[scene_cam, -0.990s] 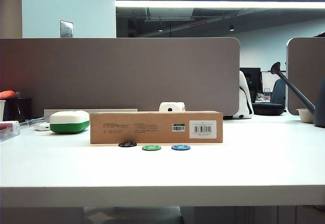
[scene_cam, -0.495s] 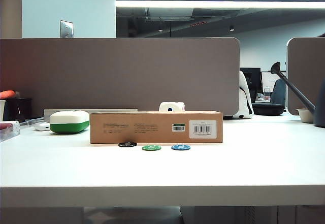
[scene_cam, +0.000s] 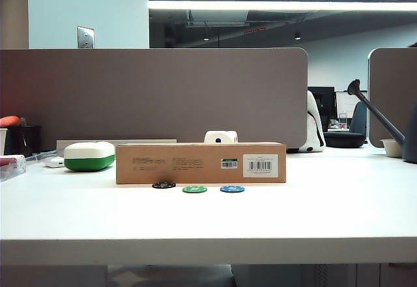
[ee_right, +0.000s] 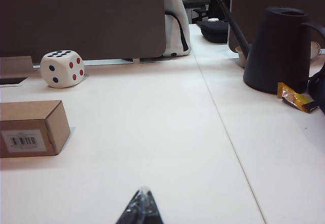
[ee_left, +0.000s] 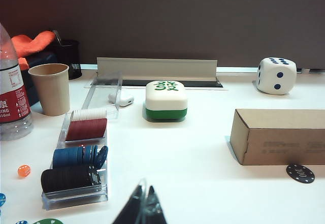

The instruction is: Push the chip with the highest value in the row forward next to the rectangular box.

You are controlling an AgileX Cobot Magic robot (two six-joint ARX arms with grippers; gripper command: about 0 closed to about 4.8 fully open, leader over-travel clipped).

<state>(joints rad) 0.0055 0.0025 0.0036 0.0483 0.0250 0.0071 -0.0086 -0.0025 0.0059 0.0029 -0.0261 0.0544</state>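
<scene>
Nothing has shifted since the earlier frames. On the white bench (scene_cam: 326, 215) the rectangular box (scene_cam: 201, 163) lies lengthwise; the black chip (scene_cam: 163, 185) sits just beside its front face, ahead of the green chip (scene_cam: 194, 189) and blue chip (scene_cam: 232, 188). Left tool (ee_left: 142, 210) and right tool (ee_right: 141, 206) hover low, fingertips together, holding nothing.

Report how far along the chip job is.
Looks done: the black chip lies close to the rectangular box, farther forward than the green chip and blue chip. In hand: nothing; the left gripper and right gripper, both shut, hold nothing. Left: seemingly nothing.
</scene>
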